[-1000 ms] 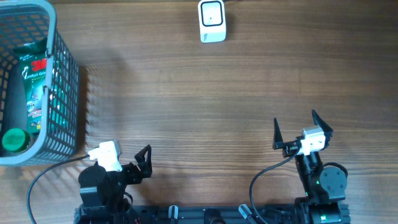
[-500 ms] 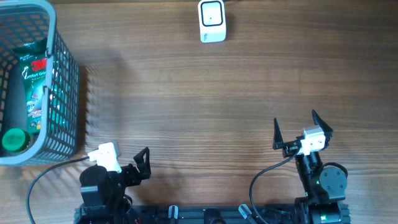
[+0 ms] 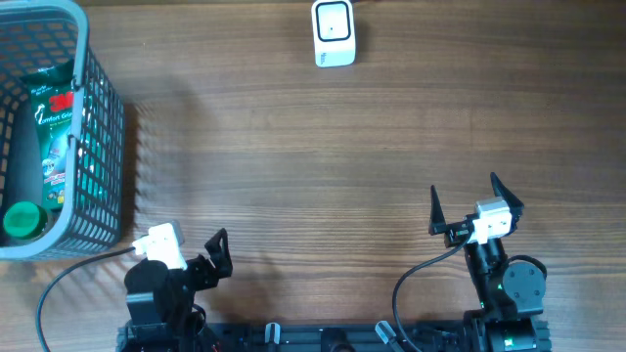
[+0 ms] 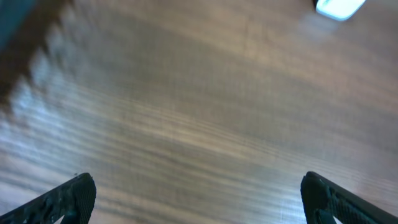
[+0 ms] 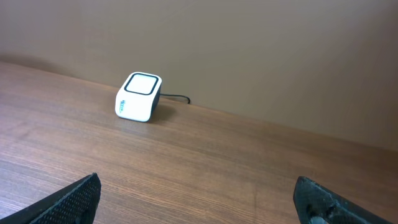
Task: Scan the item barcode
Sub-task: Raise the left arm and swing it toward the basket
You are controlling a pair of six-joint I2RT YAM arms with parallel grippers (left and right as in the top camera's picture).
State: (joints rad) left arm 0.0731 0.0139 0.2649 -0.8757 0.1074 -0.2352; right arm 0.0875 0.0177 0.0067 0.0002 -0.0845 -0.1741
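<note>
The white barcode scanner [image 3: 334, 32] stands at the table's far edge; the right wrist view has the scanner [image 5: 138, 97] ahead to the left. A green 3M packet [image 3: 57, 127] and a dark bottle with a green cap [image 3: 22, 219] lie in the grey basket [image 3: 106, 147] at the far left. My left gripper [image 3: 191, 249] is open near the front edge, just right of the basket's near corner, holding nothing. In the blurred left wrist view the left gripper [image 4: 196, 180] has only bare wood between its fingers. My right gripper [image 3: 464, 188] is open and empty at the front right, as the right gripper [image 5: 196, 183] also shows in its wrist view.
The basket's mesh wall shows as a dark blur [image 4: 25, 18] at the upper left of the left wrist view. The scanner's cable [image 5: 177, 98] runs off to its right. Wood table [image 3: 323, 147] lies between the basket, scanner and arms.
My left gripper has turned and shifted slightly left, toward the basket; its visible finger moved left. The right arm has not moved.
</note>
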